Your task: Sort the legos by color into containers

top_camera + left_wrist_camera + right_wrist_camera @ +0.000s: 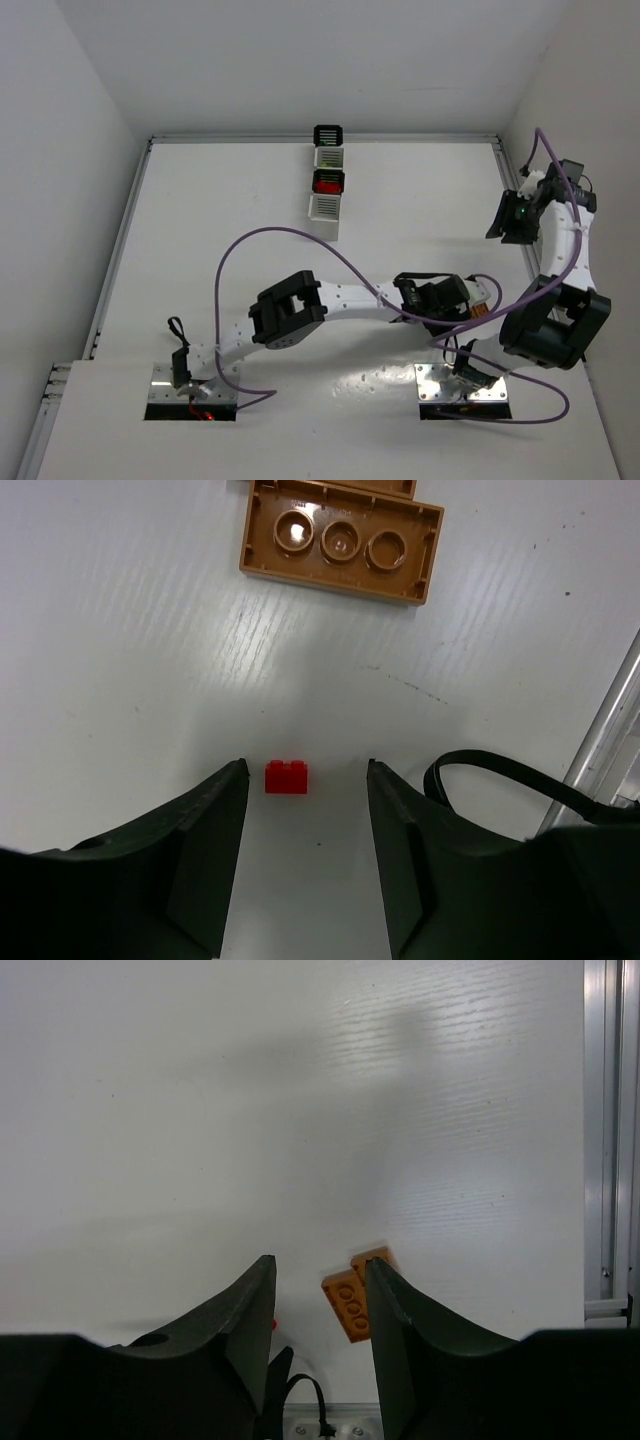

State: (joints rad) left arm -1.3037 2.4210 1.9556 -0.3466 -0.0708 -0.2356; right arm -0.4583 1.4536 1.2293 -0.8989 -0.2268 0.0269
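A tiny red lego (286,777) lies on the white table between the tips of my left gripper (306,768), nearer the left finger and touching neither; the jaws stand open. Just beyond it lies an orange lego (340,540), underside up, with a second orange one at the frame's top edge. My left gripper (452,300) reaches across to the table's right side. My right gripper (319,1262) hangs high, open and holding nothing; far below it show the two orange legos (350,1307). The containers (328,182) stand in a row at the far middle, one black one holding red pieces.
A metal rail (607,1130) runs along the table's right edge. My right arm's base plate (462,389) and a black cable (500,775) lie close beside the left gripper. A purple cable (290,235) arcs over the table's middle.
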